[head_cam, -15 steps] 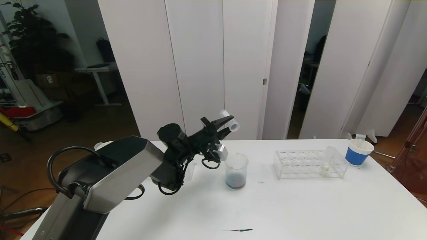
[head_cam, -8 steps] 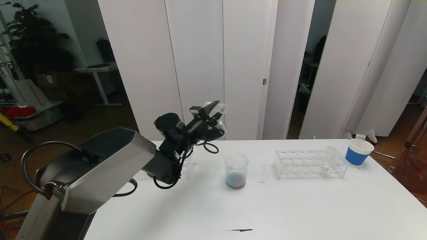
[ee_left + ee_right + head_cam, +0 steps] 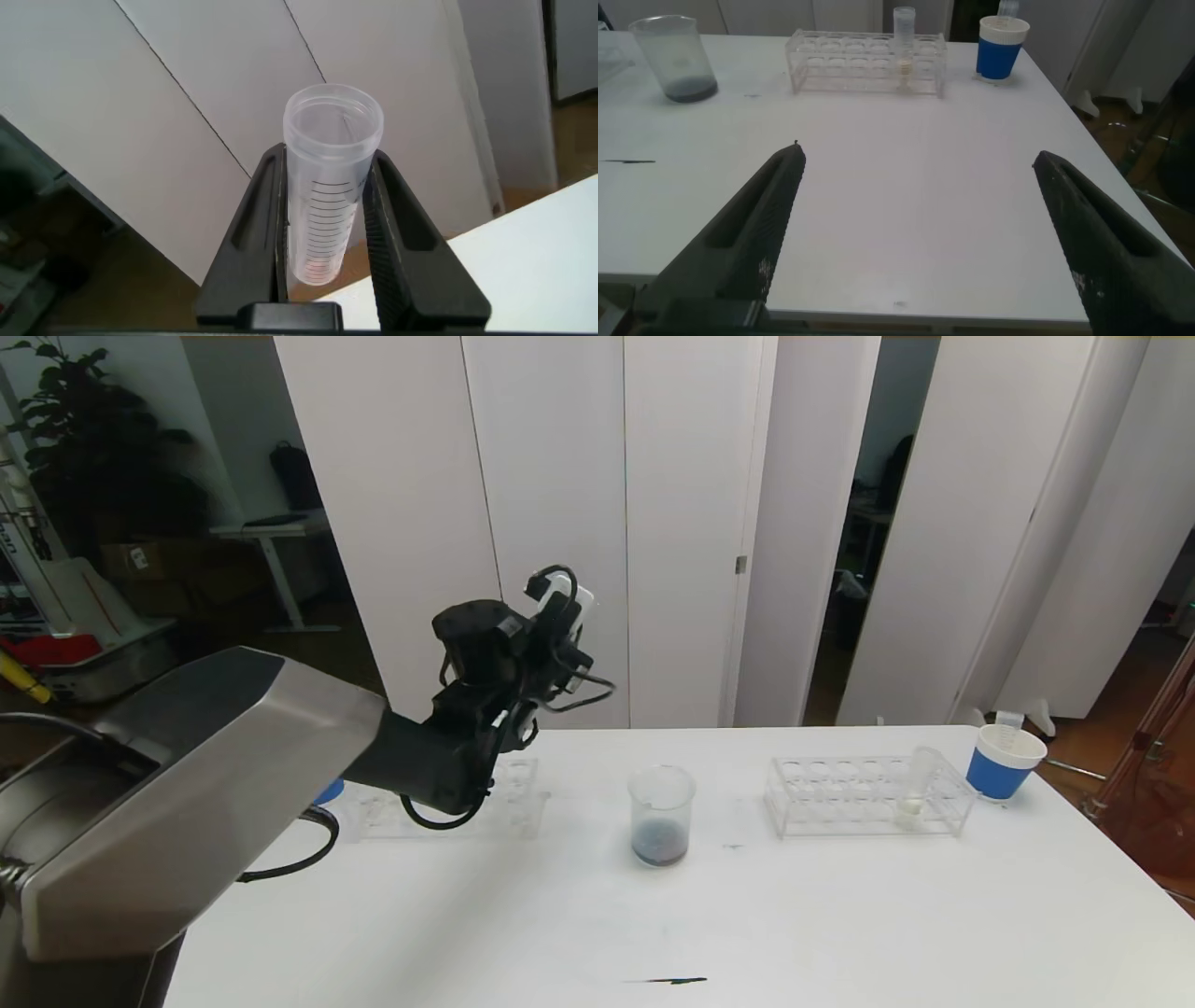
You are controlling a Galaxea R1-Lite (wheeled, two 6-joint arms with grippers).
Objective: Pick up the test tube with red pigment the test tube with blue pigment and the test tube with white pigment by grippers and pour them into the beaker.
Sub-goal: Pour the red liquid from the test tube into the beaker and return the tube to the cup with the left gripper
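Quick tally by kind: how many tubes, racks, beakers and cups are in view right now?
Test tubes: 2, an emptied tube in the left gripper and the test tube with white pigment
Racks: 2
Beaker: 1
Cups: 2
Total: 7

A makeshift lab corner in an office: a white bench (image 3: pixel 840 915) carries a glass beaker (image 3: pixel 662 816) and a clear tube rack (image 3: pixel 868 795) just beside it. Behind the bench stand white partition panels (image 3: pixel 560 504), with a desk (image 3: pixel 271 537) and potted plant (image 3: pixel 84 420) beyond.

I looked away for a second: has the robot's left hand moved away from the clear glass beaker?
Yes. The left hand, shut on an emptied clear tube, has risen and drawn back leftward from the clear glass beaker.
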